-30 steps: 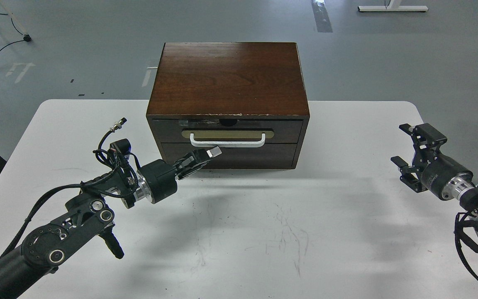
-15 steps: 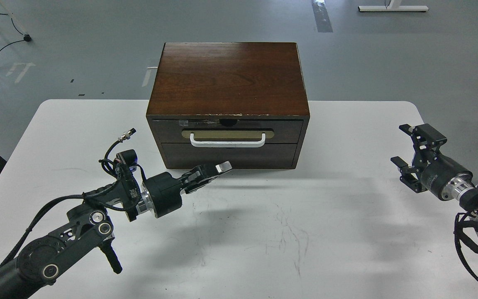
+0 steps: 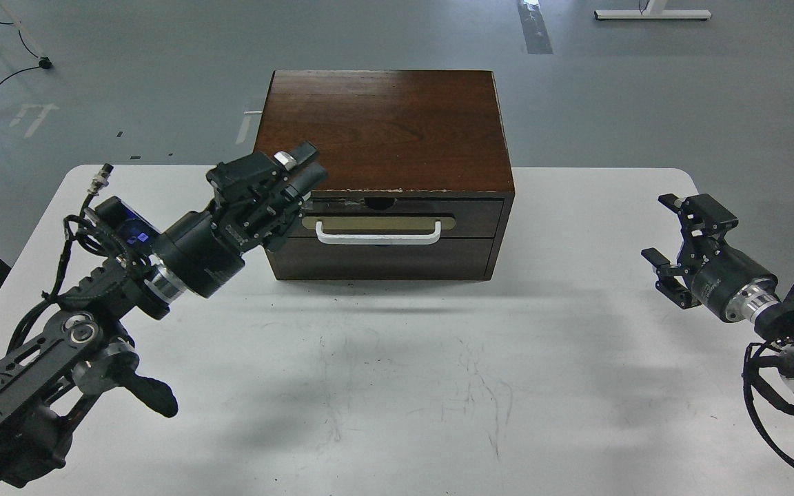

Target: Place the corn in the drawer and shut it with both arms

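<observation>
Change: our left gripper (image 3: 285,180) has swung up from the table (image 3: 397,386) to the box's left corner.
Grippers: left unclear; right gripper (image 3: 673,238) open, empty.
Drawer (image 3: 397,217): shut.
Corn: unseen, presumably inside.

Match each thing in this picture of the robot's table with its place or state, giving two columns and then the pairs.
1. dark brown wood drawer with white bar handle
2. left black two-finger tool
3. right black two-finger tool
4. white table

A. open, over the right table edge
B. shut flush
C. at the box's upper left front corner
D. under the box

Pairs: 1-B, 2-C, 3-A, 4-D
</observation>
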{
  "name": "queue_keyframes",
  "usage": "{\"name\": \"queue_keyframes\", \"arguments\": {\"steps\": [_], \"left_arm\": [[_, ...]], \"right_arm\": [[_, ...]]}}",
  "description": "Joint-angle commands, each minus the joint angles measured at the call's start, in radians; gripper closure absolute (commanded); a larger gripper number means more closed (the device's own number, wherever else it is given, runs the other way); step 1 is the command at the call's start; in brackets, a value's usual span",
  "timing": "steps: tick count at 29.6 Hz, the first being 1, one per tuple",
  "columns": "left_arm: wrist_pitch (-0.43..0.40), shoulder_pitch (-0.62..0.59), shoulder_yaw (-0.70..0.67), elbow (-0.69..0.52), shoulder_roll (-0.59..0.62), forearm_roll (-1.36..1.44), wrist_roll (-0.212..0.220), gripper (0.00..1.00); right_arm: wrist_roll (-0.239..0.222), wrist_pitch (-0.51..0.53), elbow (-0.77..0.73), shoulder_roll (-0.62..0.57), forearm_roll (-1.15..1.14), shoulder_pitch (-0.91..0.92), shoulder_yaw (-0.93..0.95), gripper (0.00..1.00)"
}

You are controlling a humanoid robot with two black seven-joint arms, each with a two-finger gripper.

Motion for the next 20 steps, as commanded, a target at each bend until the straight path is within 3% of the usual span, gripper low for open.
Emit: {"name": "queue_keyframes", "arguments": {"steps": [1, 5, 11, 20], "left_arm": [[0.056, 0.062, -0.059, 0.012, 0.000, -0.012, 0.000, 0.01], [0.177, 0.157, -0.063, 0.030, -0.002, -0.012, 0.007, 0.01], [0.200, 0.240, -0.068, 0.065, -0.007, -0.010, 0.013, 0.01], [0.214, 0.269, -0.070, 0.070, -0.010, -0.009, 0.016, 0.01]], "right_arm": [[0.000, 0.000, -0.003, 0.017, 0.000, 0.000, 0.003, 0.00], [0.000, 0.001, -0.001, 0.033, 0.000, 0.000, 0.005, 0.00], [0.000, 0.001, 0.003, 0.034, 0.000, 0.000, 0.020, 0.00], [0.000, 0.001, 0.003, 0.034, 0.000, 0.000, 0.025, 0.00]]}}
